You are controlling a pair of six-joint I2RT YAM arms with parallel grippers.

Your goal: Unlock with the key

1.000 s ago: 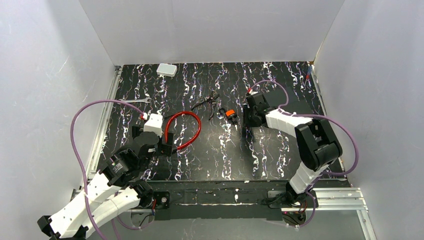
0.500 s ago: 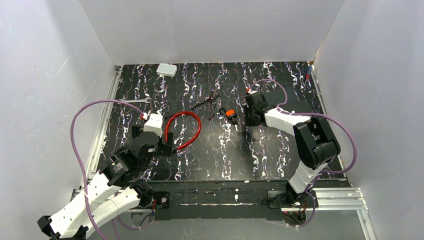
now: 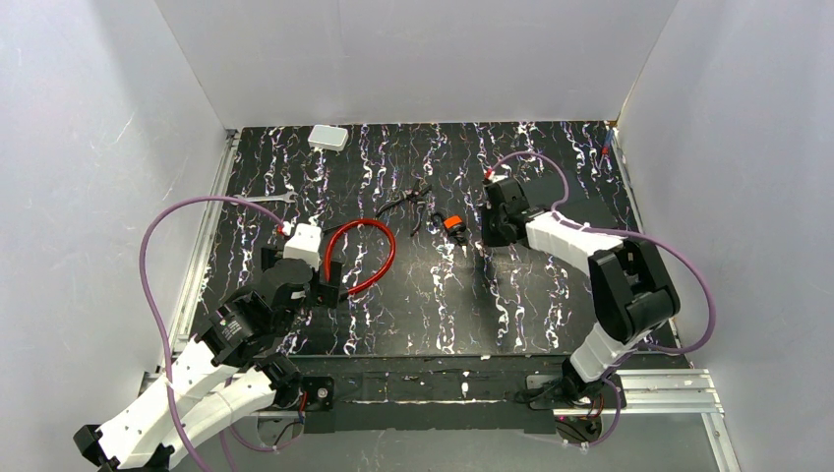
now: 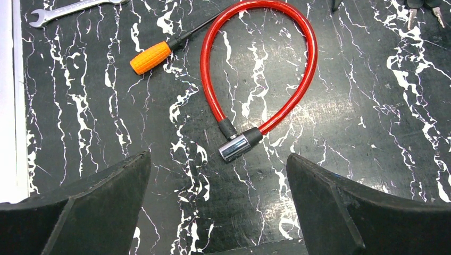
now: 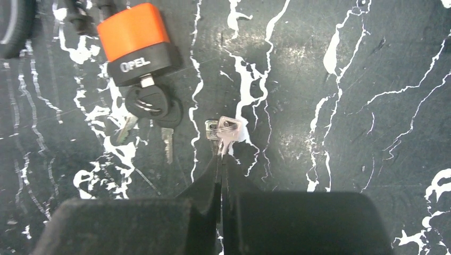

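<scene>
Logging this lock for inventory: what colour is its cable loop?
The cable loop is red, clearest in the left wrist view.

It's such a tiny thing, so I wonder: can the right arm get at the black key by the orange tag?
Probably yes. The key lies uncovered on the table close by the right fingers. They are shut now, so they would need to open.

Left gripper [image 3: 300,265] high over near-left table [image 3: 551,167], fingers wide apart, just beside near end of red cable loop [image 3: 364,221]. Right gripper [image 3: 484,241] tipped down at mid-table, just right of orange-black piece [image 3: 453,225]. Pliers [image 3: 413,202] between loop and that piece, slightly behind. Wrench [image 3: 266,200] at left edge. White box [image 3: 327,138] at back left.
</scene>
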